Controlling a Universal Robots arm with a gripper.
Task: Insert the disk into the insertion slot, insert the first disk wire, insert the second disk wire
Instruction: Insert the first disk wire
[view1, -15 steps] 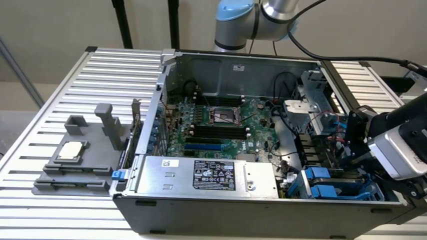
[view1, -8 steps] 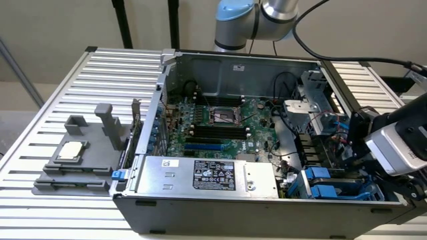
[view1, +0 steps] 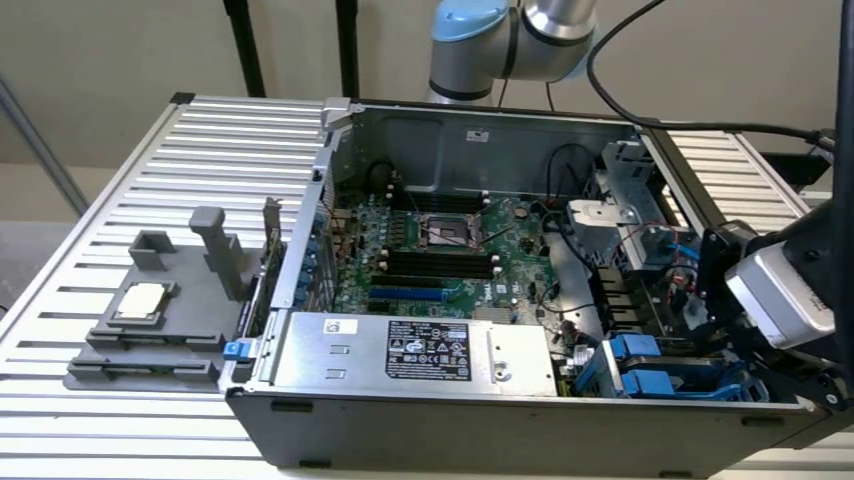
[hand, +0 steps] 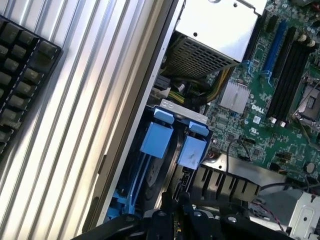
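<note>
Two bright blue tabs stand side by side in the dark drive cage, the insertion slot (view1: 654, 375) (hand: 150, 172), at the case's corner on the exterior view's right. The disk (hand: 192, 150) sits inside the bay in its blue frame, with little more than that frame and a dark edge showing. My gripper (hand: 179, 207) hovers just over the disk's connector end, its black fingers (hand: 170, 212) drawn close on a black disk wire plug (hand: 181, 184). The cable trails off over the motherboard side. In the exterior view the arm's wrist (view1: 787, 295) hangs over the cage and hides the fingers.
The silver power-supply box (view1: 414, 350) (hand: 215, 25) lies beside the cage. The green motherboard (view1: 441, 250) (hand: 285, 85) fills the case floor. A grey fixture (view1: 147, 320) rests on the ribbed table (hand: 90, 125) at the exterior view's left. A black keyboard (hand: 20, 75) lies outside the case.
</note>
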